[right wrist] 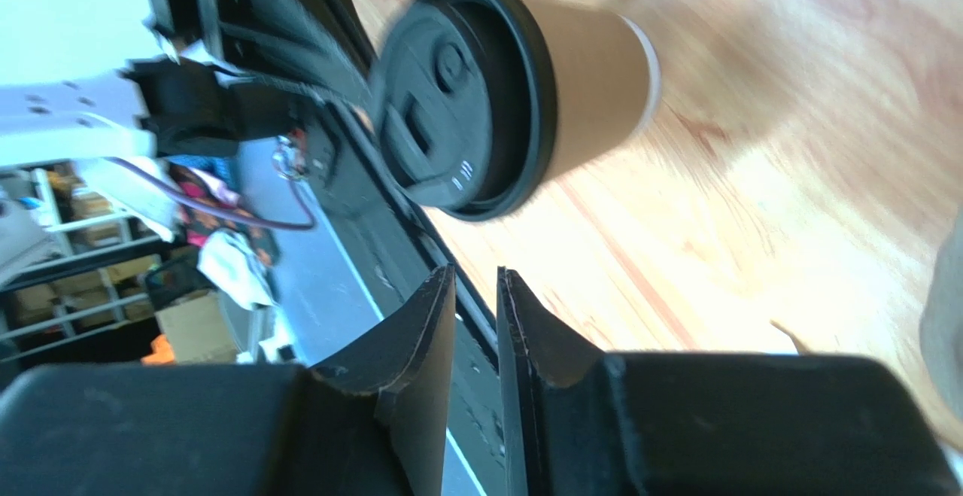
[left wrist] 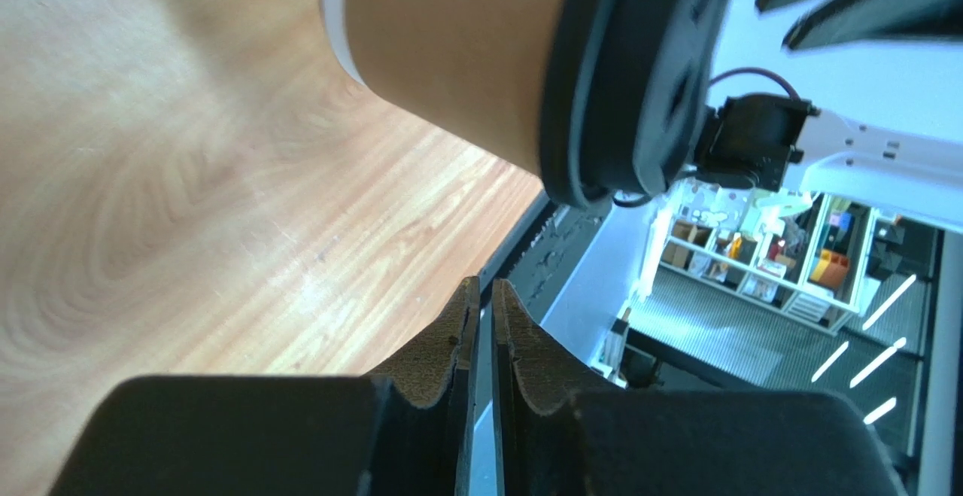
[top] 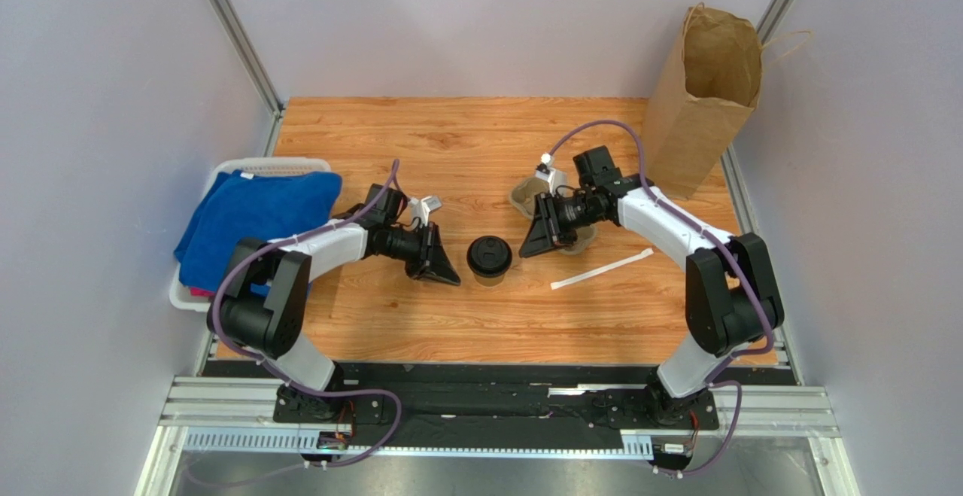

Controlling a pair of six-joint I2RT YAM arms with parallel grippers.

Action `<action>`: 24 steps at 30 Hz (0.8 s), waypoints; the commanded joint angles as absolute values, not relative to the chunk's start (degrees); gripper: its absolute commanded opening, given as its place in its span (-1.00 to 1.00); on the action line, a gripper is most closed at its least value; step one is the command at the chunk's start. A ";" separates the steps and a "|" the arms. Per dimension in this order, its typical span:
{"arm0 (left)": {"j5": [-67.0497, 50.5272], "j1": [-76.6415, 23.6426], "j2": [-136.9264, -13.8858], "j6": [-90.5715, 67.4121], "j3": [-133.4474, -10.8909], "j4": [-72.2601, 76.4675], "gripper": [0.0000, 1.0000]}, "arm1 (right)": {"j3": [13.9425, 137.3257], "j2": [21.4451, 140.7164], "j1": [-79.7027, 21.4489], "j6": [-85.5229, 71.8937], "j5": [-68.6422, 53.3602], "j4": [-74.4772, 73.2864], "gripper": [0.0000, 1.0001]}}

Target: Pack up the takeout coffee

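The takeout coffee (top: pixel 491 259), a small kraft-brown cup with a black lid, stands upright on the wooden table between my two grippers. My left gripper (top: pixel 447 274) is just left of it, shut and empty. In the left wrist view the cup (left wrist: pixel 463 56) is ahead of the closed fingertips (left wrist: pixel 483 293), apart from them. My right gripper (top: pixel 531 242) is just right of the cup, shut and empty. In the right wrist view the cup (right wrist: pixel 588 73) lies ahead of that gripper (right wrist: pixel 476 284), not touching. The tall brown paper bag (top: pixel 703 101) stands open at the back right.
The grey-brown pulp cup tray (top: pixel 529 191) lies under my right arm, partly hidden. A white wrapped straw (top: pixel 601 269) lies right of the cup. A white basket (top: pixel 271 165) with a blue towel (top: pixel 249 219) sits at the left edge.
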State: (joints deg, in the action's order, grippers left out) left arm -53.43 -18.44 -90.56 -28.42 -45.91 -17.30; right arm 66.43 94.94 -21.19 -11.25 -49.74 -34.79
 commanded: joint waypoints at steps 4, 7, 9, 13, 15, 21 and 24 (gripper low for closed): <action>-52.91 -18.54 -98.87 -31.46 -53.61 -10.29 -0.70 | 62.32 91.14 -21.45 -3.26 -43.42 -36.21 -0.55; -53.00 -19.07 -101.07 -32.34 -56.07 -9.06 -0.70 | 60.91 91.06 -21.45 -1.24 -42.19 -36.39 -0.56; -53.09 -19.25 -102.04 -33.66 -57.30 -7.74 -0.70 | 60.21 91.23 -21.44 -0.71 -41.75 -36.12 -0.56; -53.08 -19.25 -103.97 -36.03 -59.06 -5.10 -0.70 | 58.80 90.79 -21.45 -0.35 -41.31 -33.41 -0.54; -53.35 -19.34 -105.20 -38.05 -59.94 -3.18 -0.69 | 57.75 90.36 -21.45 -0.53 -41.48 -32.09 -0.51; -53.79 -18.46 -105.91 -37.18 -62.14 -5.26 -0.64 | 55.72 89.47 -23.02 -3.25 -42.71 -25.40 -0.46; -53.61 -15.83 -103.90 -37.88 -59.77 -5.45 -0.60 | 55.90 89.82 -24.60 -4.56 -42.19 -23.22 -0.44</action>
State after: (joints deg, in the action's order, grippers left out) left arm -52.99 -18.48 -106.54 -37.19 -60.07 -6.11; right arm 55.72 91.57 -22.55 -3.09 -42.02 -29.95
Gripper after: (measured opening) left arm 0.185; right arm 0.274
